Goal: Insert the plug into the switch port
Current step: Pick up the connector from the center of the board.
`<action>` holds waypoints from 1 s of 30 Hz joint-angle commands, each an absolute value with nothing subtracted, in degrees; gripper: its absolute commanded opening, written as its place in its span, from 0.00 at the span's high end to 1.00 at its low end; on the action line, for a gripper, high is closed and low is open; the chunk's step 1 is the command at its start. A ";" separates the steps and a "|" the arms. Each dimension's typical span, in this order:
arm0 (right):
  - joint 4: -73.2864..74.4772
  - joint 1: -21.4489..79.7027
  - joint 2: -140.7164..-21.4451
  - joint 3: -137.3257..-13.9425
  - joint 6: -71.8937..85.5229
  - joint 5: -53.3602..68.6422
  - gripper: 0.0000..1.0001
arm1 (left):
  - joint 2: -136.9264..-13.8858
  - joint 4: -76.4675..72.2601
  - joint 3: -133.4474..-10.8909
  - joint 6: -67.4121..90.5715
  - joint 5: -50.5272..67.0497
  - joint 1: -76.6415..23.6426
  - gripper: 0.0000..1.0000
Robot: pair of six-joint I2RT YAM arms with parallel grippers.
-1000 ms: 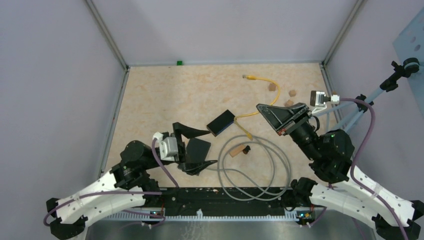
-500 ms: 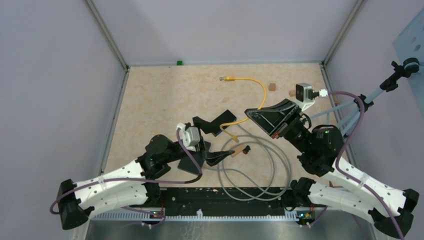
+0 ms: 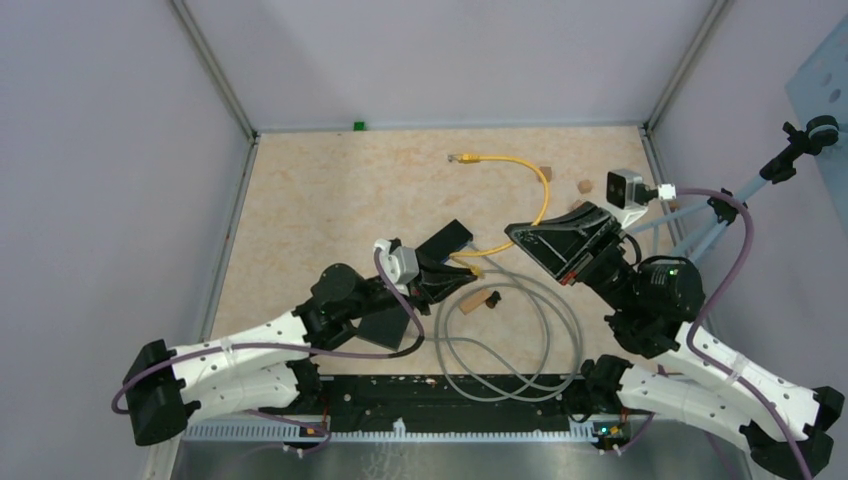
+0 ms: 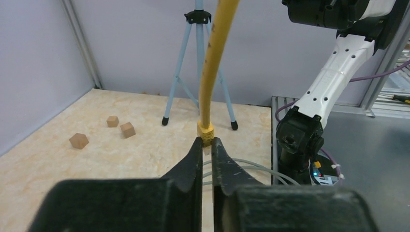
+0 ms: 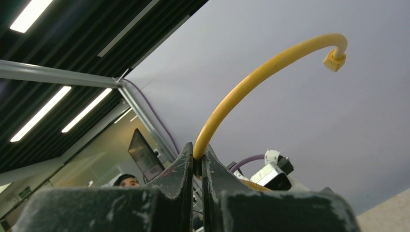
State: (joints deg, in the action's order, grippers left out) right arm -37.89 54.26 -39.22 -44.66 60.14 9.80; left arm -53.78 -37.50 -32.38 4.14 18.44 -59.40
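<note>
**Top view.** The left gripper (image 3: 455, 273) is closed on the near plug (image 3: 470, 268) of the yellow cable (image 3: 545, 185). The switch (image 3: 455, 234) lies just beyond its fingertips. We cannot tell whether plug and switch touch. The right gripper (image 3: 515, 233) pinches the same cable further along, off to the right of the left gripper. The free plug (image 3: 463, 157) hangs in the air well beyond both grippers. A grey cable (image 3: 540, 330) loops on the near side, behind the left fingertips.

**Left wrist view.** Both fingers (image 4: 193, 154) clamp the cable end directly below its ribbed yellow boot (image 4: 207, 129). The cable rises straight from the tips. The plug nose is hidden between the pads.

**Right wrist view.** The fingers (image 5: 186, 162) are closed on the cable jacket. From there the cable arcs up and away to the free plug.

**Handling.** We judge the cable light and springy, since it holds its arc unsupported. We expect it to push back and twist the plug when bent. The plug body is probably hard plastic with a fragile latch tab. We take hold at the boot, close behind the nose, and support the jacket with the second gripper. The smooth jacket may slip.
</note>
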 commanded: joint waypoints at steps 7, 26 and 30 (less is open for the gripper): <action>-26.16 54.45 -31.53 -45.30 54.92 7.30 1.00 | -48.81 -33.21 -34.60 1.18 14.80 -59.61 0.92; -35.51 54.40 -35.63 -41.31 58.32 7.09 1.00 | -54.06 -45.09 -33.99 7.67 23.47 -59.67 0.03; -36.14 54.40 -36.34 -41.07 58.72 8.08 1.00 | -57.11 -47.12 -35.04 8.26 23.66 -59.64 0.27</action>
State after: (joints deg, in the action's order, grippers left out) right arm -30.92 54.26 -36.14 -40.82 57.65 6.15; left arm -55.16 -40.84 -32.64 6.72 22.31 -59.42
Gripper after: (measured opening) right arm 0.025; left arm 0.852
